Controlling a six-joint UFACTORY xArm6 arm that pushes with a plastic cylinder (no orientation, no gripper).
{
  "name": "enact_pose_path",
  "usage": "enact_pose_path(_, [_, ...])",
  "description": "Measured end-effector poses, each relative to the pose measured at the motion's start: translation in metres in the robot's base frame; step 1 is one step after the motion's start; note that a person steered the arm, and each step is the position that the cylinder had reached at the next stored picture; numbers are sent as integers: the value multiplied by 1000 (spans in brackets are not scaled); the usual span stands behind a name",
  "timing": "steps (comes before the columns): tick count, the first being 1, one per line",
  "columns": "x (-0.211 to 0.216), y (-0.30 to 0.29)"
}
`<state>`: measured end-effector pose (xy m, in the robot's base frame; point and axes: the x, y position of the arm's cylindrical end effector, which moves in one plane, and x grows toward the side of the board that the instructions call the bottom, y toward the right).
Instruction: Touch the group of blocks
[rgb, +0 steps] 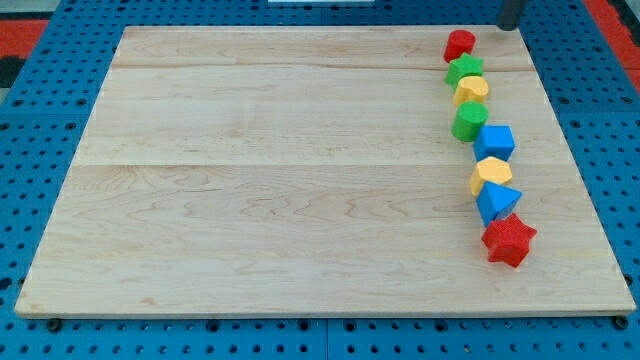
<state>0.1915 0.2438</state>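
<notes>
Several blocks form a curved line down the right side of the wooden board (250, 190). From the view's top: a red round block (459, 45), a green star (465, 70), a yellow block (472, 90), a green cylinder (468, 121), a blue block (494, 142), a yellow hexagon (491, 174), a blue triangle (497, 201) and a red star (508, 240). Neighbouring blocks touch or nearly touch. My tip (509, 27) is at the view's top right, just beyond the board's far edge, up and to the right of the red round block and apart from it.
The board lies on a blue perforated table (60, 60). Red surface (20, 30) shows at the view's top corners.
</notes>
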Motion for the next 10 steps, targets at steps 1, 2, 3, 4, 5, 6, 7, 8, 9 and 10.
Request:
enact_pose_path(1, [0,-29])
enact_pose_path(2, [8,-51])
enact_pose_path(3, [47,-52])
enact_pose_path(4, [77,-51])
enact_pose_path(5, [96,-51])
enact_pose_path(6, [118,-51])
enact_pose_path(7, [136,-52])
enact_pose_path(8, [114,-25])
enact_pose_path(9, [117,18])
enact_pose_path(10, [162,3])
